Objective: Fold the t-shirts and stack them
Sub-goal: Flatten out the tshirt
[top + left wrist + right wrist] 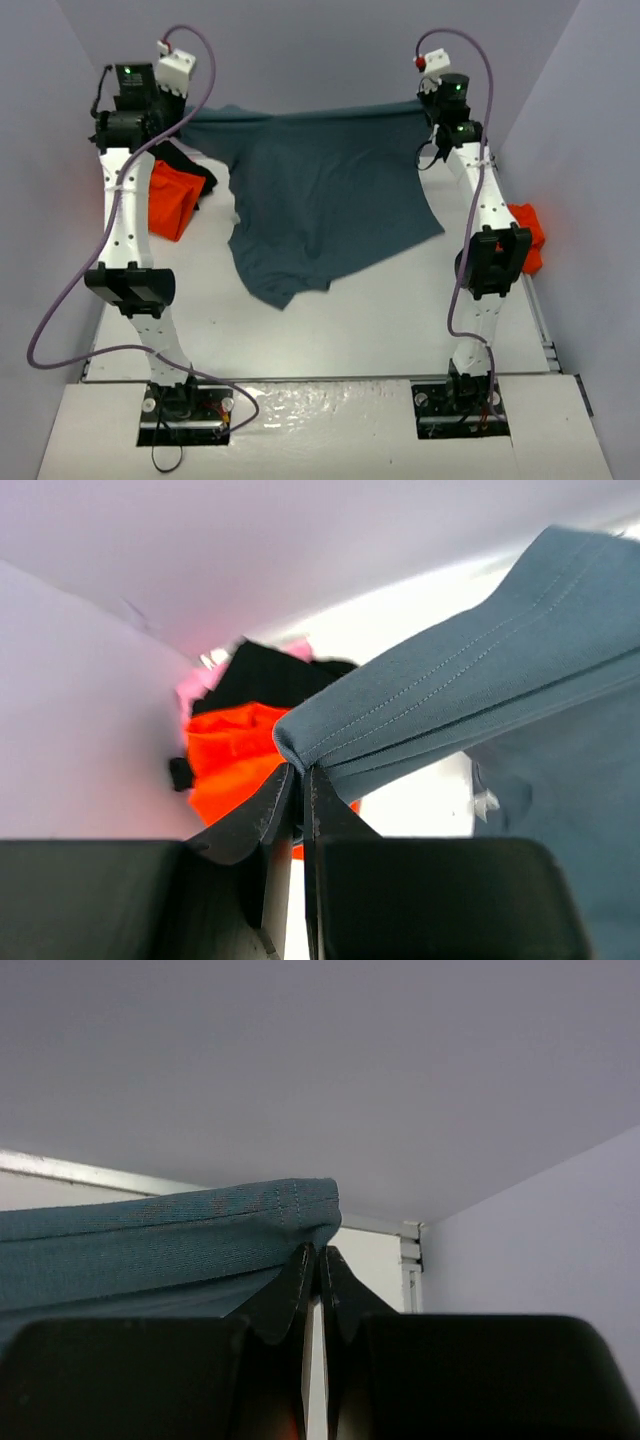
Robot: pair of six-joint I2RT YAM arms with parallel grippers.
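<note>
A grey-blue t-shirt (320, 190) hangs in the air, stretched by its top edge between both raised arms. Its lower part droops above the white table (380, 320); whether it touches I cannot tell. My left gripper (183, 118) is shut on the shirt's left corner, seen pinched in the left wrist view (300, 770). My right gripper (432, 108) is shut on the right corner, seen pinched in the right wrist view (318, 1252). The hemmed edge (200, 1215) runs left from the jaws.
An orange garment (172, 200) with a black one (190, 165) lies at the table's left edge, also in the left wrist view (230, 755). Another orange garment (525, 235) lies at the right edge behind the right arm. Walls stand close on three sides.
</note>
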